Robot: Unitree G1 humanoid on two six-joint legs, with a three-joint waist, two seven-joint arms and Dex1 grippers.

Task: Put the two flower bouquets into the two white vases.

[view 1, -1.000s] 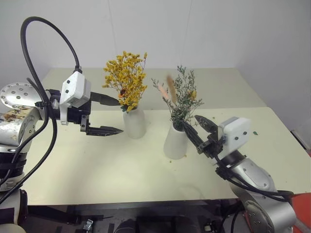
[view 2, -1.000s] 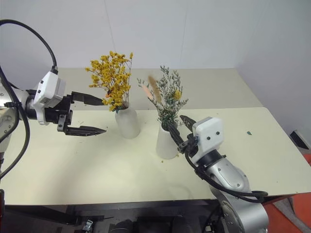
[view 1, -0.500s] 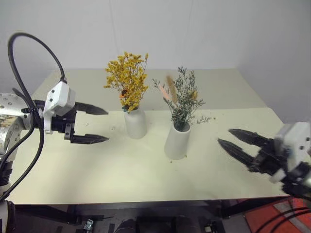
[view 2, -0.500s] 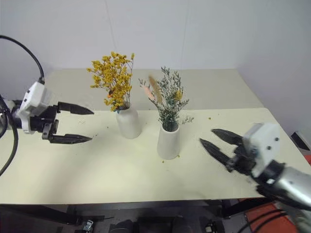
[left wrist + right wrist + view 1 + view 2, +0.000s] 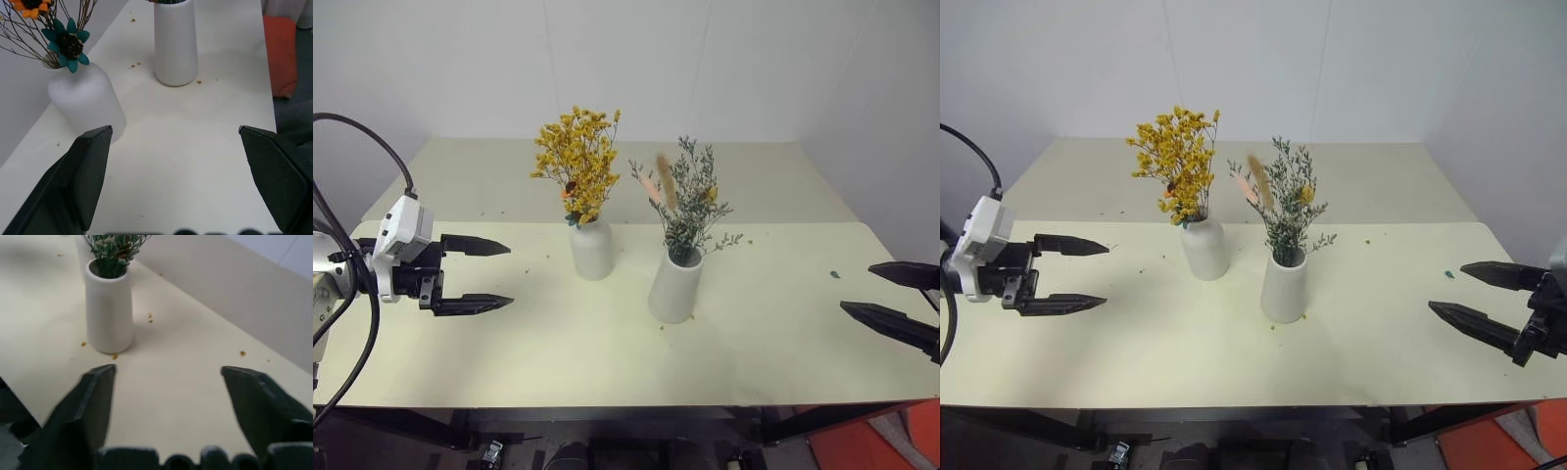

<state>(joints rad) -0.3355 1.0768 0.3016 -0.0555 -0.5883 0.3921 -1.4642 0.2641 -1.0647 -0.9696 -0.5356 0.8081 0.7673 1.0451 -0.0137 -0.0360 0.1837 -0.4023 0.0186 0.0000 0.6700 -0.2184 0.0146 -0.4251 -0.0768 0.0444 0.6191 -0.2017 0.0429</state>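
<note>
Both arms have pulled away from the vases since a second ago: the right end effector (image 5: 1469, 297), which was right up against the tapered vase, now hangs out at the right edge of the desk (image 5: 773, 343), and the left end effector (image 5: 502, 274) has drawn back to the left, well apart from the bottle vase. Each end effector has its two black fingers spread wide and empty; the right one's were much closer together a second ago.

On the desk, the bottle-shaped white vase (image 5: 591, 249) stands upright with the yellow-orange bouquet (image 5: 578, 162) in its narrow neck. Just to its right and slightly nearer stands the tapered white vase (image 5: 675, 286), upright, holding the grey-green bouquet (image 5: 690, 201) with its pink and brown bits. The two vases stand near each other but do not touch. Small crumbs of dried blossom (image 5: 115, 356) lie scattered on the desk around the tapered vase's base.
</note>
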